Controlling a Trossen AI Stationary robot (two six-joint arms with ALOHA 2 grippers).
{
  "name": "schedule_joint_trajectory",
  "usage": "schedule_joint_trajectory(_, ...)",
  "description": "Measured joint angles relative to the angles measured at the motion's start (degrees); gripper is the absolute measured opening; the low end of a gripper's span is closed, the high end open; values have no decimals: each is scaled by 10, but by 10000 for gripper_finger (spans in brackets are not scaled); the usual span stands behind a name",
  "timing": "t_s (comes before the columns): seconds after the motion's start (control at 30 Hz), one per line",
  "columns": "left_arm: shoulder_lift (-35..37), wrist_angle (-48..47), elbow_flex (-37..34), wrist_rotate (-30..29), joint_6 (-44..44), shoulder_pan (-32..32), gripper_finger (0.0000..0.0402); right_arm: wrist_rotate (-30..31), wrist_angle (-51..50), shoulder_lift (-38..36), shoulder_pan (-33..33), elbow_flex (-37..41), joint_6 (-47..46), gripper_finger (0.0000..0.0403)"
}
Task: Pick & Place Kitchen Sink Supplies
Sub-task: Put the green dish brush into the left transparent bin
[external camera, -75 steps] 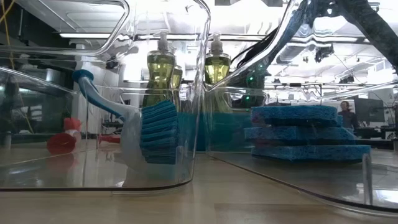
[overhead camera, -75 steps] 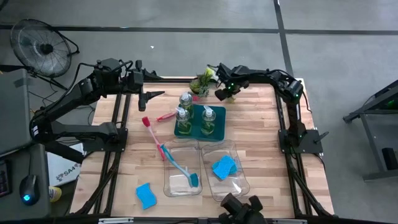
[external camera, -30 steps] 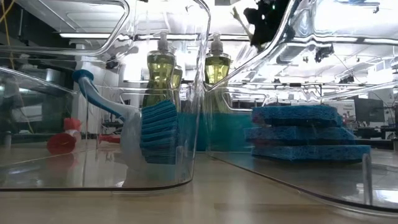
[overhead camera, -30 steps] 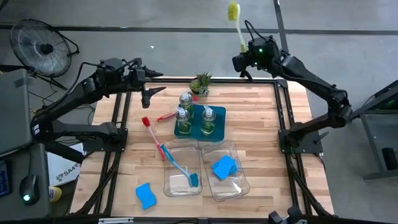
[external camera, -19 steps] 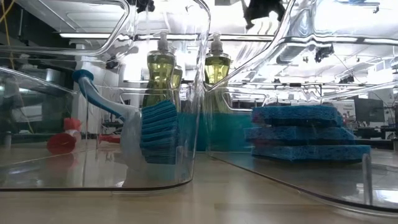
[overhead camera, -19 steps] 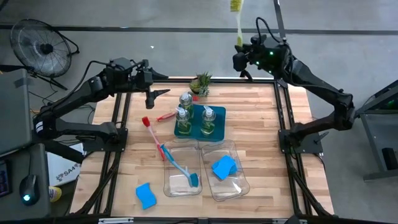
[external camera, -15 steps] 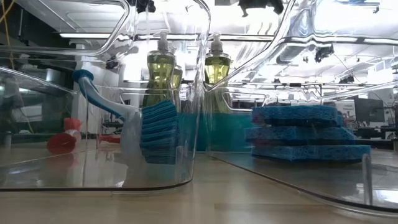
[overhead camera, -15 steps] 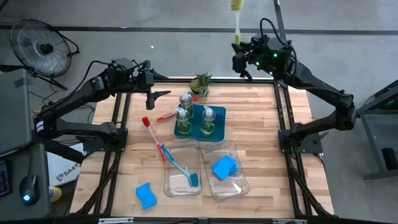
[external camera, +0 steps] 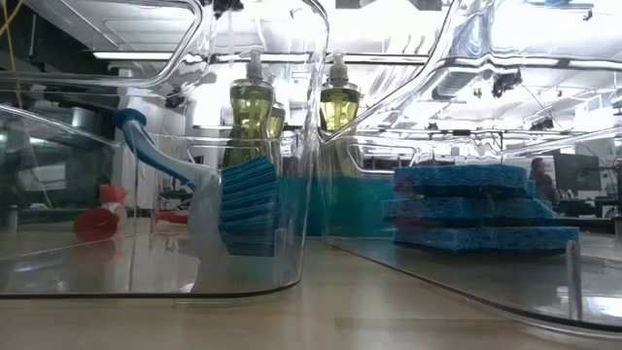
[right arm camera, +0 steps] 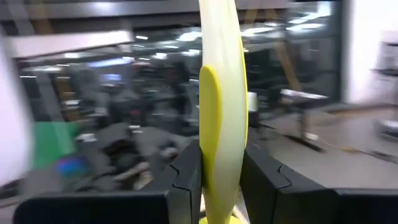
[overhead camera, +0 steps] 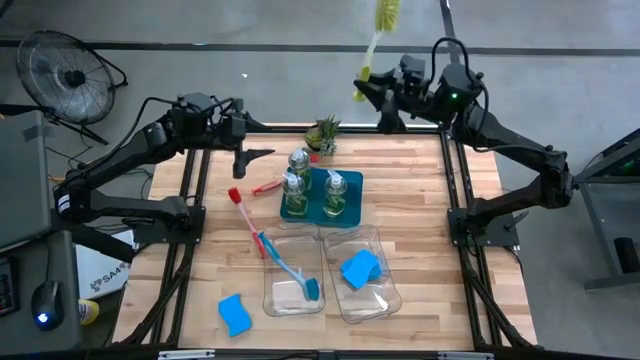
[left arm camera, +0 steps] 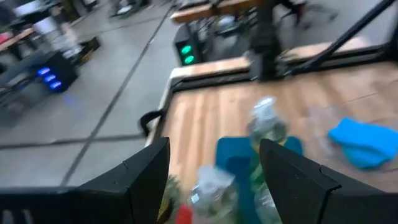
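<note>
My right gripper (overhead camera: 372, 94) is high over the table's far edge, shut on a yellow-green dish brush (overhead camera: 376, 45). My left gripper (overhead camera: 255, 152) hangs open above the far-left part of the table, left of the soap bottles (overhead camera: 292, 184) that stand on the teal tray (overhead camera: 345, 212). In its wrist view its fingers (left arm camera: 149, 171) stand wide apart over the bottles (left arm camera: 264, 124). A red-pink brush (overhead camera: 240, 208) lies flat on the wood. A blue brush (overhead camera: 290, 270) lies in the left clear bin. A stack of three blue sponges (overhead camera: 360, 268) sits in the right bin and another (overhead camera: 233, 313) on the table. My right gripper pinches the yellow-green brush by its handle (right arm camera: 217, 155), close to the free end, between the two fingers (right arm camera: 186, 180), which lie across the handle. The brush is lifted clear of everything. Its bristle head (overhead camera: 388, 14) stands off beyond the fingers, on a slant.
A small potted plant (overhead camera: 322, 132) stands at the far edge beside the tray. Two clear bins (overhead camera: 380, 300) sit near the table's near edge and fill the low view (external camera: 311, 194). Bare wood lies right of the tray and bins. A fan stands off the table's left.
My right gripper has carried the yellow-green brush up from beside the plant, out of the low view, and has turned toward the table's left, so the brush now slants. My left gripper has shifted slightly right toward the bottles, staying open.
</note>
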State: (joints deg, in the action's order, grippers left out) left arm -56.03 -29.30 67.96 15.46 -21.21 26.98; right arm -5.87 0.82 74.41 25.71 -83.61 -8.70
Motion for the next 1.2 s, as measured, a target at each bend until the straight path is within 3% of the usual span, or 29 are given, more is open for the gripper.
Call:
schedule_joint_trajectory(0.27,0,74,0,101,38,0,243,-179,48,1,-1,0,-53,74)
schedule_joint_trajectory(0.47,0,105,0,124,74,0,243,-251,46,1,-25,0,-80,74)
schedule_joint_trajectory(0.67,-1,189,0,161,97,-28,243,-245,30,3,-69,0,-79,74)
schedule_joint_trajectory(0.93,-26,360,0,83,123,-95,243,-239,2,28,-108,0,-70,73)
schedule_joint_trajectory(1.1,-82,505,0,85,177,-94,243,-239,2,41,-116,0,-70,73)
schedule_joint_trajectory(1.2,-122,535,21,89,201,-94,243,-239,1,41,-120,0,-66,73)
